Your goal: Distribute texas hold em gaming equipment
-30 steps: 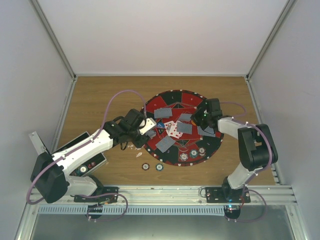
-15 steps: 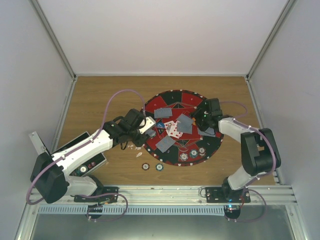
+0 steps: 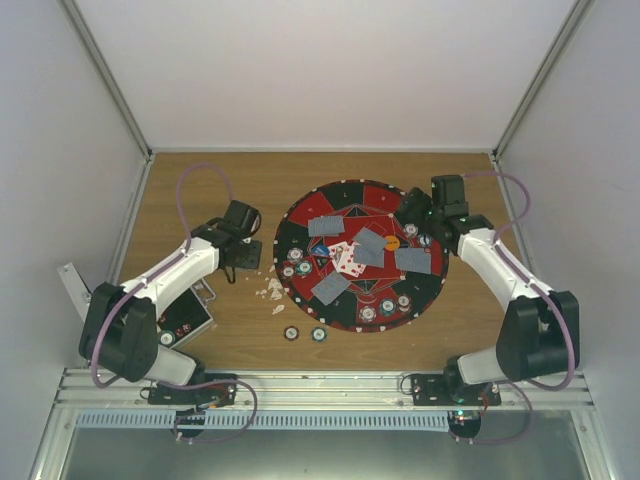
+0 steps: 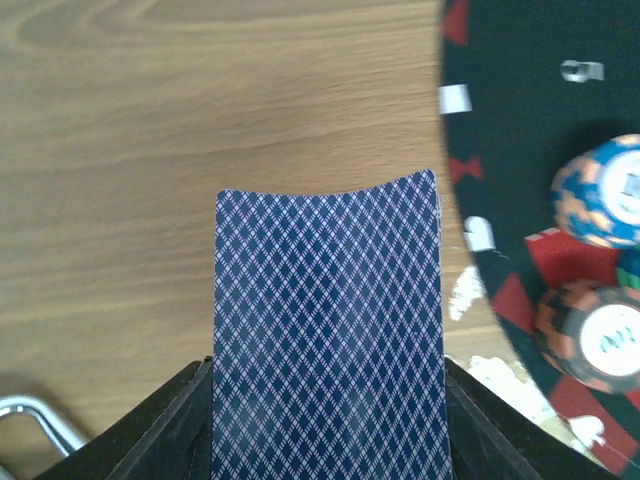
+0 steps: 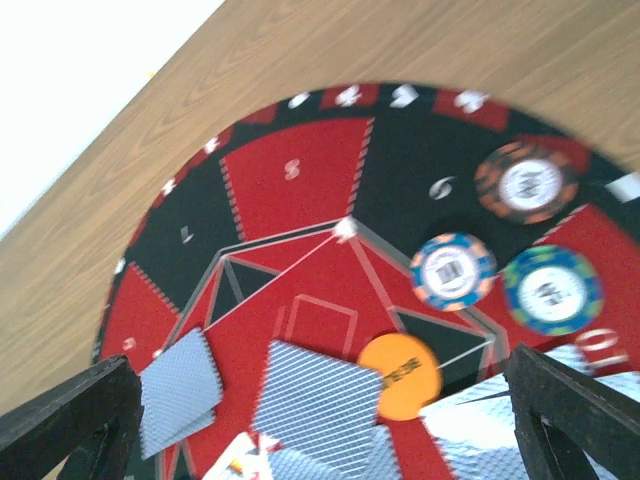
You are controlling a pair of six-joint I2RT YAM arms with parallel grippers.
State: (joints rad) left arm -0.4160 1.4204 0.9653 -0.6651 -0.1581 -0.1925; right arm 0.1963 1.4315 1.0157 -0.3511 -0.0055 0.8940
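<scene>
currently a card [image 4: 328,300] is pinched by left claw [image 4: 328,430], right claw [image 5: 325,420] gaping empty; loosened early, it could be dropped off the mat [image 4: 520,40].

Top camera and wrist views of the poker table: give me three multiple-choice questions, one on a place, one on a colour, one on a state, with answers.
1. Where do the two small round poker chips nearest the arm bases lie?
A. on the wooden table, just off the round red-and-black mat
B. inside a box
C. stacked on a card

2. What colour is the plain flat disc near the mat's middle?
A. green
B. orange
C. white

3. What is the left gripper doing?
A. open, empty
B. shut on a chip
C. shut on a blue diamond-patterned playing card

Answers: A, both sit on bare wood by the mat's near edge; B, the right wrist view shows it orange; C, the card is clamped between its fingers.
</scene>
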